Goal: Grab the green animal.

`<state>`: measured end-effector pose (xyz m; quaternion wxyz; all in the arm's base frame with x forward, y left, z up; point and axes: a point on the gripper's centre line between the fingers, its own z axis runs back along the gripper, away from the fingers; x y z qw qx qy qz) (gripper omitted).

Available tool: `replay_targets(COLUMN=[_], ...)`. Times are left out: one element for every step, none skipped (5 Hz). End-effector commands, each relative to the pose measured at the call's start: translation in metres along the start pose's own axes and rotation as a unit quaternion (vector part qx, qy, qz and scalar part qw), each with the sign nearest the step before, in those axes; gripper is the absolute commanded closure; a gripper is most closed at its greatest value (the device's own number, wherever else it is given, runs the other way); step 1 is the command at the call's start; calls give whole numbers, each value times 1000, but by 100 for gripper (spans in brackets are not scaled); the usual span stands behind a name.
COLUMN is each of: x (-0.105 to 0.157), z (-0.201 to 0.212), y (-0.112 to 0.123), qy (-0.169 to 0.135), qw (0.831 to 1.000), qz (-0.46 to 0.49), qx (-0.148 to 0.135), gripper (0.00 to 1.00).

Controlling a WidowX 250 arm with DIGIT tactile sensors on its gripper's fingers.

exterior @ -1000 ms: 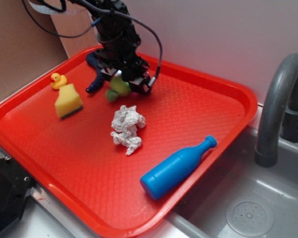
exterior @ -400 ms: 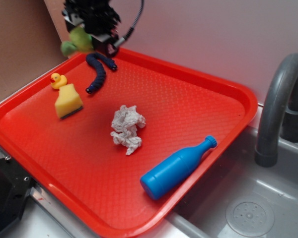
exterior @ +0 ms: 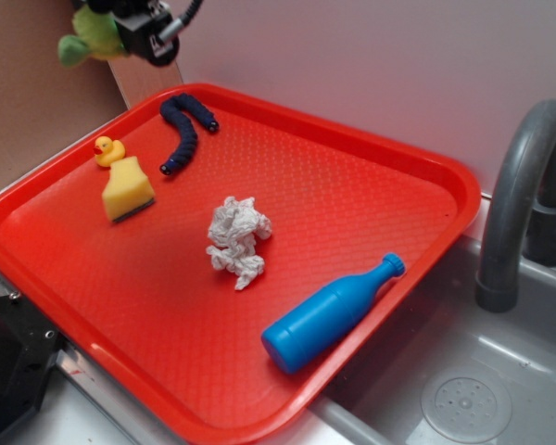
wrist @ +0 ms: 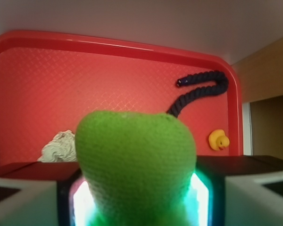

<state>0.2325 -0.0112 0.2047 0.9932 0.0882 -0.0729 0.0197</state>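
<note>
I was at a kitchen sink, or a play one set up like it. A grey tap (exterior: 524, 199) curved over a grey metal sink (exterior: 463, 389) with a round drain (exterior: 465, 405). Beside it sat a red tray (exterior: 371, 176), backed by a plain white wall (exterior: 380, 65).

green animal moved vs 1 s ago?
Yes. The green animal went up and left with the gripper: it was on the red tray beside the blue worm plush, now it hangs above the tray's far-left corner.
</note>
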Motion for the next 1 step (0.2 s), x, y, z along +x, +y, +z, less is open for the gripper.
replay_targets(x=[3], z=[38], y=[4], qy=[-58], qw=[998], qz=[-13], qx=[8], gripper=[100])
